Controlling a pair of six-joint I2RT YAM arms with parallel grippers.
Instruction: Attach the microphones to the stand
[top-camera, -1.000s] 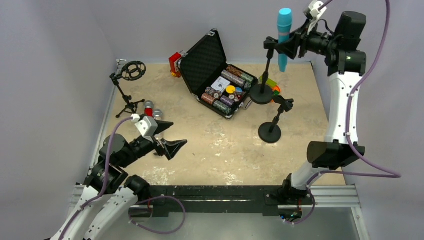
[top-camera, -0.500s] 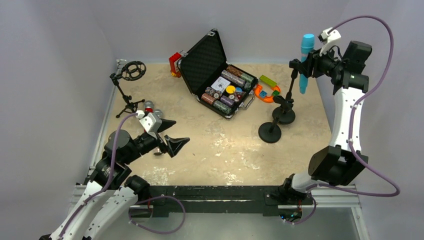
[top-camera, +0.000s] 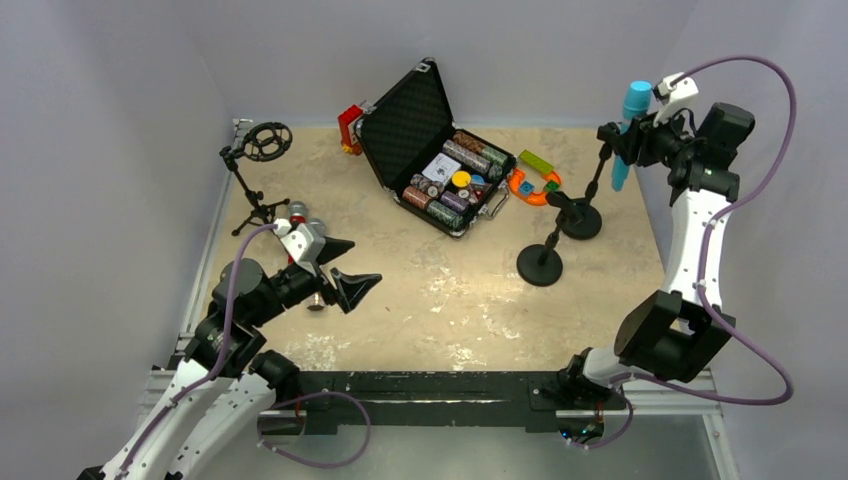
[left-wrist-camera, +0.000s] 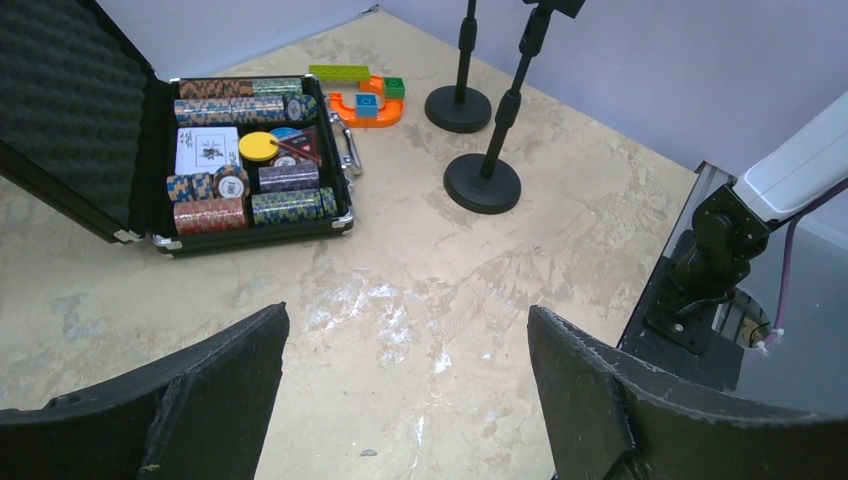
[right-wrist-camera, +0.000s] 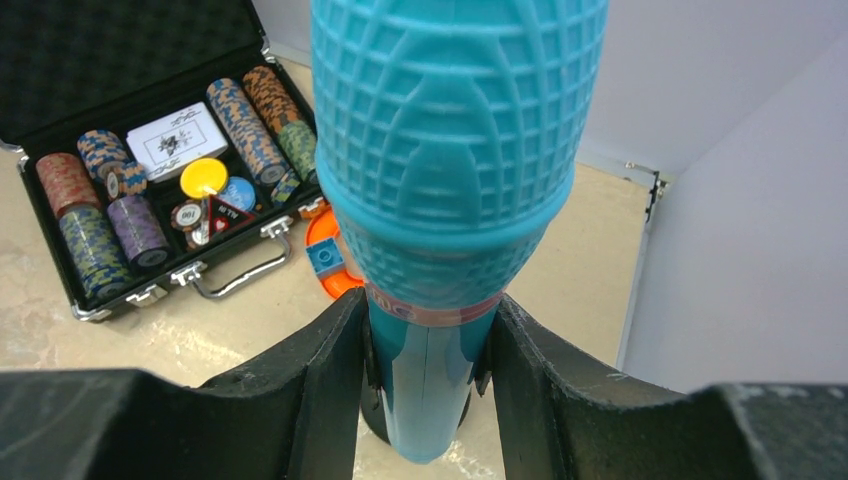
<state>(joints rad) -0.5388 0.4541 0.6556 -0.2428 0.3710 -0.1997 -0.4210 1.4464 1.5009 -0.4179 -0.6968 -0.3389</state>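
Observation:
My right gripper (top-camera: 622, 140) (right-wrist-camera: 428, 330) is shut on the upright light blue microphone (top-camera: 630, 130) (right-wrist-camera: 450, 150), just below its head. That microphone sits in the clip of a round-based stand (top-camera: 581, 222), far right by the wall. A second round-based stand (top-camera: 540, 265) (left-wrist-camera: 482, 180) stands just in front with its clip bare. A tripod stand with a ring mount (top-camera: 262, 142) is at the far left. The red microphone (top-camera: 297, 211) lies beside it, mostly hidden by my left wrist; the silver one is partly hidden. My left gripper (top-camera: 360, 262) (left-wrist-camera: 407, 320) hovers open over bare table.
An open black case (top-camera: 410, 120) (left-wrist-camera: 70, 110) of poker chips lies at the back centre. An orange toy with a green block (top-camera: 535, 180) (left-wrist-camera: 365, 95) sits right of it, and a red item (top-camera: 349, 125) behind it. Grey walls close in on three sides.
My right arm has carried the blue microphone and its stand to the right and toward the near side, past the other round stand. The left arm has edged slightly right.

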